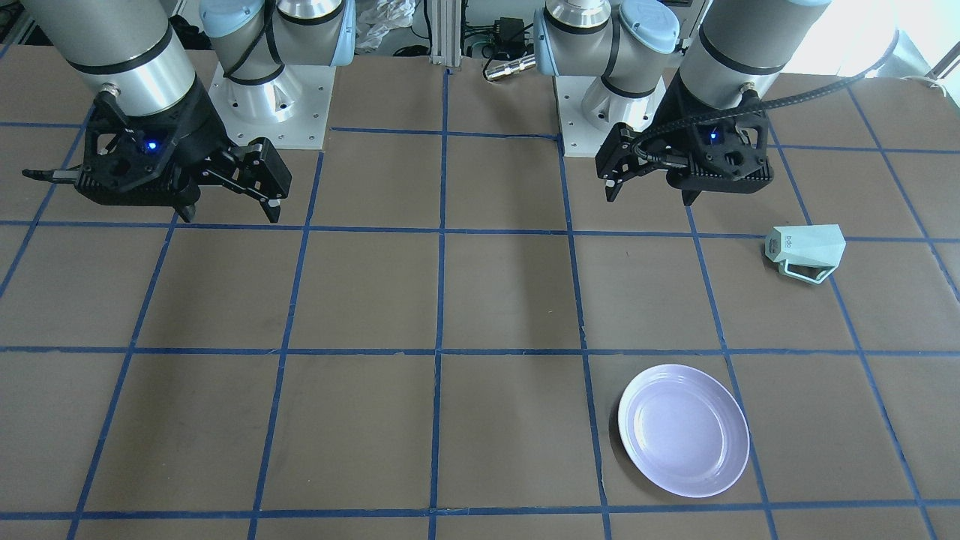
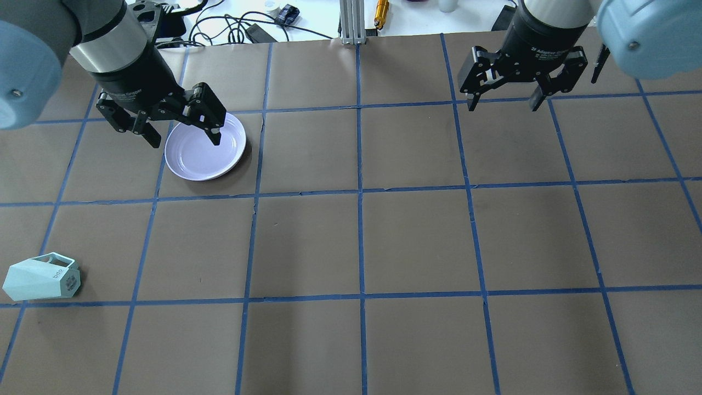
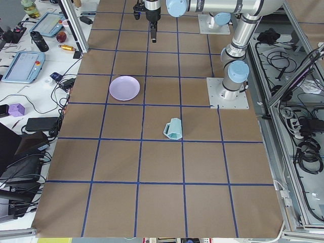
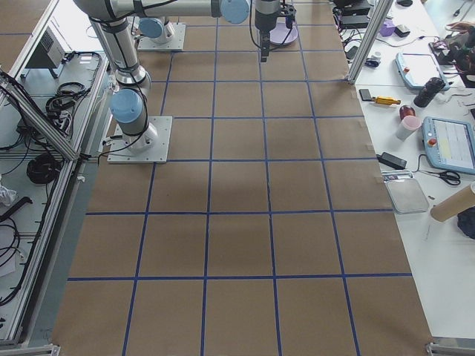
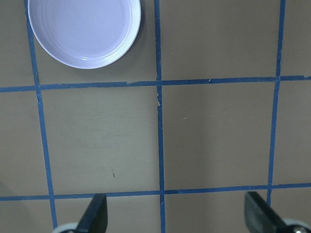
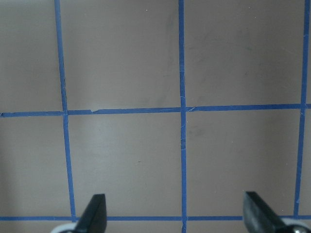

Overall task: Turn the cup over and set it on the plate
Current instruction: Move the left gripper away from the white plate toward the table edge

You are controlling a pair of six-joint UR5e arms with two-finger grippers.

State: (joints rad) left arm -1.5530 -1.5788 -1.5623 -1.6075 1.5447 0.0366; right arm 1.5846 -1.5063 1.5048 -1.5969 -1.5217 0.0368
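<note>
The pale mint-green cup (image 1: 806, 251) lies on its side on the brown table, lettered base toward the table's middle and handle outward; it also shows in the overhead view (image 2: 41, 277) and the exterior left view (image 3: 173, 129). The empty lavender plate (image 1: 682, 429) sits farther from the robot, also in the overhead view (image 2: 205, 145) and at the top left of the left wrist view (image 5: 85, 29). My left gripper (image 2: 185, 141) is open and empty, held high, apart from the cup and plate. My right gripper (image 2: 503, 105) is open and empty, high over the other half.
Blue tape lines (image 2: 359, 192) divide the brown table into squares. The two arm base plates (image 1: 274, 105) (image 1: 592, 120) stand at the robot's edge. Cables and tools (image 2: 247, 27) lie beyond the far edge. A side bench holds tablets (image 3: 25, 66).
</note>
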